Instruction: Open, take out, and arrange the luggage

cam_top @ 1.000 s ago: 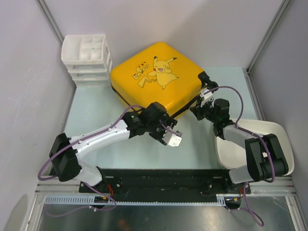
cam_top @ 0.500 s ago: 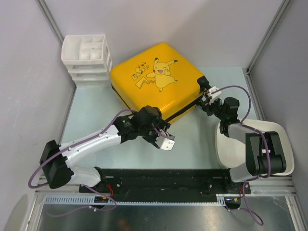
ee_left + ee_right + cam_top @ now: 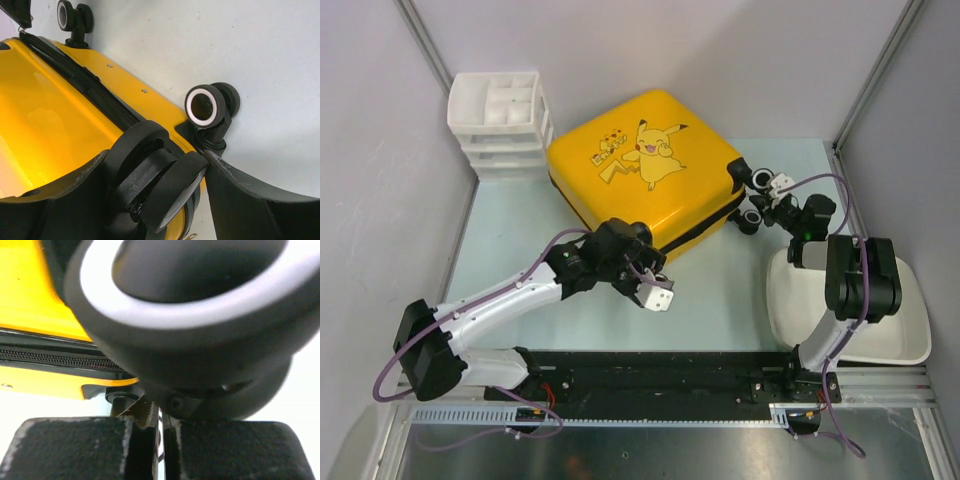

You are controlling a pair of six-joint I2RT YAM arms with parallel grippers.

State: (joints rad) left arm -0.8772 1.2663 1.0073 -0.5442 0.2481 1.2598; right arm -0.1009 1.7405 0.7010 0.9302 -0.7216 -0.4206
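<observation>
Tightly — left claw (image 3: 152, 200) clamping luggage (image 3: 640, 170) corner wheel (image 3: 145, 165), right claw (image 3: 161, 440) shut

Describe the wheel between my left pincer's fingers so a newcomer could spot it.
Find the yellow suitcase mid-table, then its corner nearest the arm bases. The twin black wheel there fills the gap between the left pincer's fingers; its neighbouring wheel stands free, showing a white ring face-on.

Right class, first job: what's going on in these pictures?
Two robot arms are working on a closed yellow suitcase lying flat on the table. The left hand grips the near-corner wheel between its fingers. The right hand is shut tight beside the right-corner wheel; what it pinches, if anything, is unclear. The suitcase is not yet open.
</observation>
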